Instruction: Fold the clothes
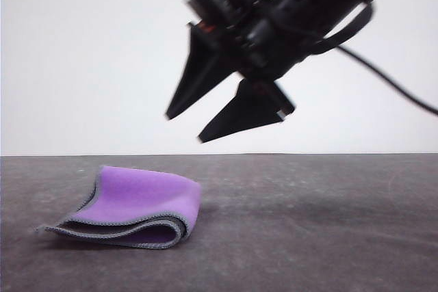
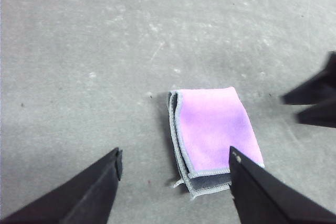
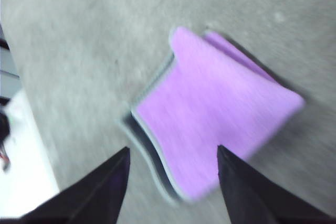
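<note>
Your cloth (image 1: 137, 208) lies folded on the grey bench (image 1: 308, 230), purple face up, grey-edged layers stacked, toward the bench's left side in the front view. Your right hand (image 1: 185, 126) hangs in the air well above the bench, up and to the right of the cloth, fingers spread, holding nothing. Your left hand (image 2: 173, 163) hovers off to the side of the cloth, fingers wide apart, nothing between them.

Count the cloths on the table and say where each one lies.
1. A single folded purple cloth lies on the grey table, toward its left in the front view, below and left of the raised, open right claw. No other cloth is visible.
</note>
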Robot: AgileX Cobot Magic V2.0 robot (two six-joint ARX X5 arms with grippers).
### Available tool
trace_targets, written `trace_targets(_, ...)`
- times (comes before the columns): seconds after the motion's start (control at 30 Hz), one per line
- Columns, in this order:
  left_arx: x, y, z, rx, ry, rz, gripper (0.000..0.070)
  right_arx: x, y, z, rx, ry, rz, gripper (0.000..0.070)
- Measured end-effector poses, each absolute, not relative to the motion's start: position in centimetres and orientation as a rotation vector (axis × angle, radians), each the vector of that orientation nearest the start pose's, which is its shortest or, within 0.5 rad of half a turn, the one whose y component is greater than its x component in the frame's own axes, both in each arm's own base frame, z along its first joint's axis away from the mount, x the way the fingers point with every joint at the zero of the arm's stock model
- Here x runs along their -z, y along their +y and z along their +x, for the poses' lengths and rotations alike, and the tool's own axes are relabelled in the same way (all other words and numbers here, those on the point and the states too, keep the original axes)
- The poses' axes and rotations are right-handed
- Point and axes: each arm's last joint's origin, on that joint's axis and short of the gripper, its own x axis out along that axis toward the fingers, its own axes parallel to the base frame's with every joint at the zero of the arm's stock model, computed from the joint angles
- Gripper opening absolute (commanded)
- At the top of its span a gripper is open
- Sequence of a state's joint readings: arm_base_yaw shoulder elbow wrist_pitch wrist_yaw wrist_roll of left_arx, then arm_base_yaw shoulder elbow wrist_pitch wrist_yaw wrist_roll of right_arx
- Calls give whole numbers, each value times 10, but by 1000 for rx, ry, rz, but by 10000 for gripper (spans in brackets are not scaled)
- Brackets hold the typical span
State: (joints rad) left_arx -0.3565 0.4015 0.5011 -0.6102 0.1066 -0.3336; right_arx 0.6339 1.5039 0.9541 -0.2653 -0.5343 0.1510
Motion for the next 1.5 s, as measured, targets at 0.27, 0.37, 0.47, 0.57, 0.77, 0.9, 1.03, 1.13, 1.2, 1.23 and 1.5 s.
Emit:
trace_targets(0.27, -244, -37, 92, 363, 581, -256, 394, -226, 130, 210, -817, 826, 43, 325)
trace_targets(0.37, -243, -37, 92, 363, 581, -256, 394, -229, 113, 197, -740, 773, 32, 324)
trace_targets(0.47, -243, -38, 93, 361, 586, -255, 394, -233, 99, 186, -675, 714, 30, 323)
trace_targets(0.57, -242, -38, 95, 356, 601, -252, 394, -232, 89, 175, -634, 682, 44, 323)
trace_targets(0.77, -239, -40, 100, 349, 632, -247, 394, -212, 76, 159, -575, 724, 79, 324)
trace_targets(0.9, -239, -41, 103, 349, 632, -246, 395, -205, 74, 156, -553, 751, 89, 325)
trace_targets(1.03, -239, -41, 103, 350, 632, -243, 348, -206, 74, 157, -555, 748, 92, 284)
trace_targets(1.13, -239, -41, 103, 351, 631, -242, 16, -206, 74, 157, -553, 747, 94, 12)
trace_targets(1.2, -239, -41, 103, 351, 630, -244, 1, -206, 74, 157, -553, 746, 94, 15)
trace_targets(1.23, -239, -42, 103, 351, 627, -244, 0, -206, 74, 157, -553, 745, 94, 15)
trace_targets(1.5, -241, -42, 104, 355, 609, -247, 0, -207, 75, 158, -556, 730, 95, 15)
